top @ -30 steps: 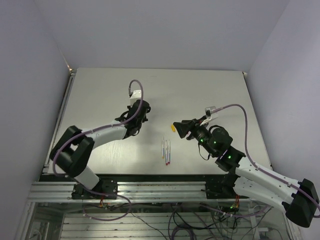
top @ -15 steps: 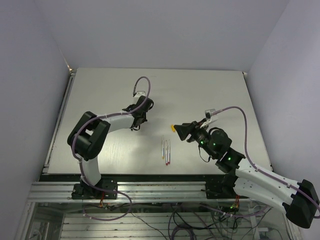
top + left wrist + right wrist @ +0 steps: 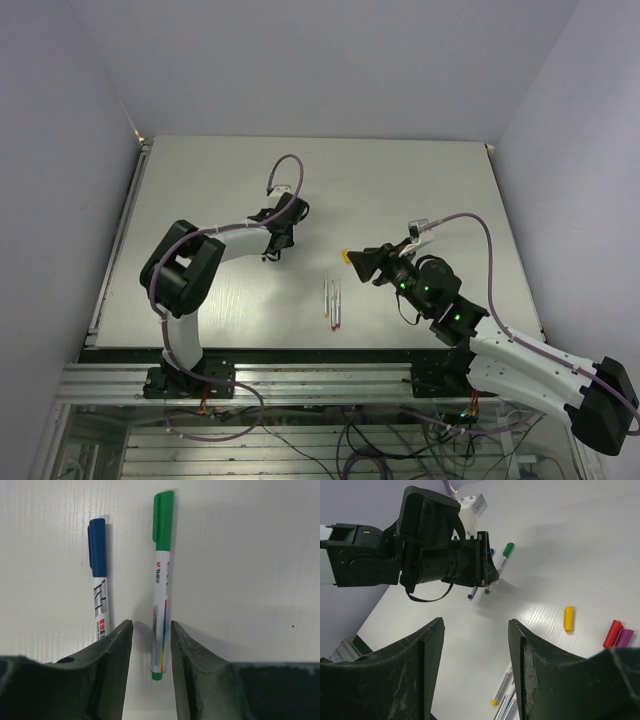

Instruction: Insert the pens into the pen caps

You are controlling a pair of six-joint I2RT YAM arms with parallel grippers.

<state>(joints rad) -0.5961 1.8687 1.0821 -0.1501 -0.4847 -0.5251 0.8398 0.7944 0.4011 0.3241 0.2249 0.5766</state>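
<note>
In the left wrist view a green-capped pen (image 3: 161, 595) and a blue-capped pen (image 3: 99, 580) lie side by side on the table. My left gripper (image 3: 151, 627) is open, low over the table, with its jaws on either side of the green pen's rear end and not closed on it. Three uncapped pens (image 3: 332, 303) lie together at the front centre; they also show in the right wrist view (image 3: 504, 687). My right gripper (image 3: 475, 625) is open and empty, held above the table. A loose yellow cap (image 3: 568, 618), red cap (image 3: 612, 633) and magenta cap (image 3: 623, 637) lie nearby.
The white table (image 3: 400, 190) has raised edges at left and right. The left arm (image 3: 180, 270) arches over the table's left half. The right arm (image 3: 450, 310) reaches in from the front right. The yellow cap (image 3: 346, 257) lies just by my right gripper (image 3: 357, 263).
The left arm's elbow has swung up and inward while its gripper has stayed over the capped pens. The right gripper has dropped slightly toward the front.
</note>
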